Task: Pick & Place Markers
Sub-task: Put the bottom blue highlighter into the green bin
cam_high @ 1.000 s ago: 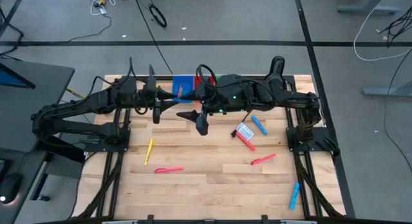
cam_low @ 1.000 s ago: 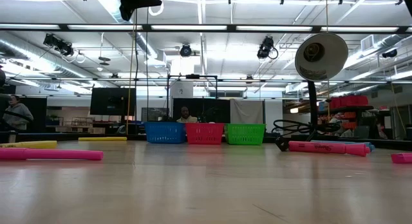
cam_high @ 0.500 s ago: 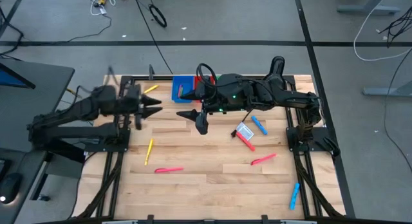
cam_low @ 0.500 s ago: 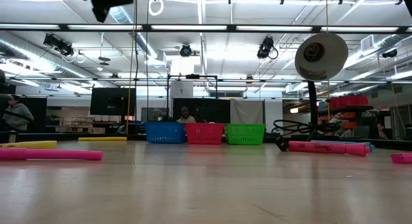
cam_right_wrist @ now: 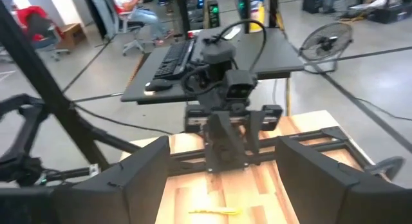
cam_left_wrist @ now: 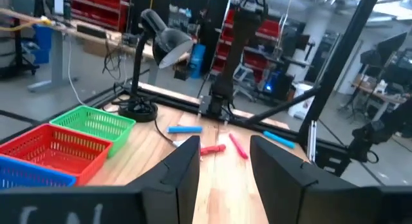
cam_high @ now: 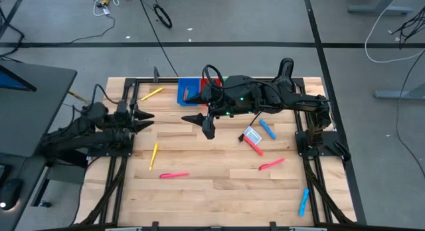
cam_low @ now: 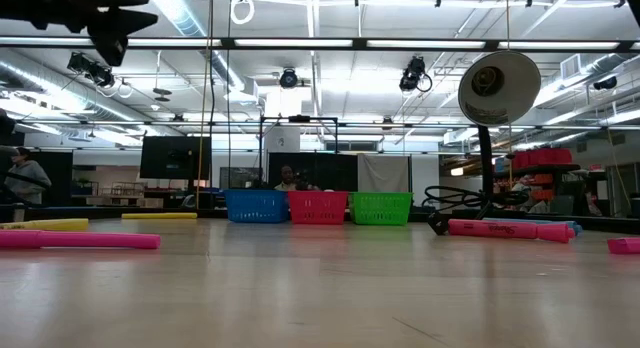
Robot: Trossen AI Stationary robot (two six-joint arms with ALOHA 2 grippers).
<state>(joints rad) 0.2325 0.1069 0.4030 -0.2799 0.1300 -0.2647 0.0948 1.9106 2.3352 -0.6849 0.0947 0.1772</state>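
From above, the left gripper (cam_high: 143, 116) hangs at the left edge of the table (cam_high: 219, 191), fingers spread and holding nothing. The blue bin (cam_high: 189, 90) sits at the far edge. One yellow marker (cam_high: 152, 93) lies just left of the bin, beyond the left fingers; a second yellow marker (cam_high: 154, 155) lies nearer the front. The right gripper (cam_high: 199, 108) reaches in just in front of the blue bin, fingers spread and empty, no marker between them. Right of the bin and nearer the front lie two blue markers (cam_high: 267, 129), two pink or red markers (cam_high: 174, 175) and one white card (cam_high: 252, 134).

At table height, three bins stand in a row: blue, red bin (cam_low: 318, 207), green bin (cam_low: 381, 207).

The left wrist camera shows its fingers (cam_left_wrist: 183, 172) apart, with markers on the wood well beyond them.

The right wrist camera shows its fingers (cam_right_wrist: 138, 169) apart, a yellow marker lying on the table beyond them.
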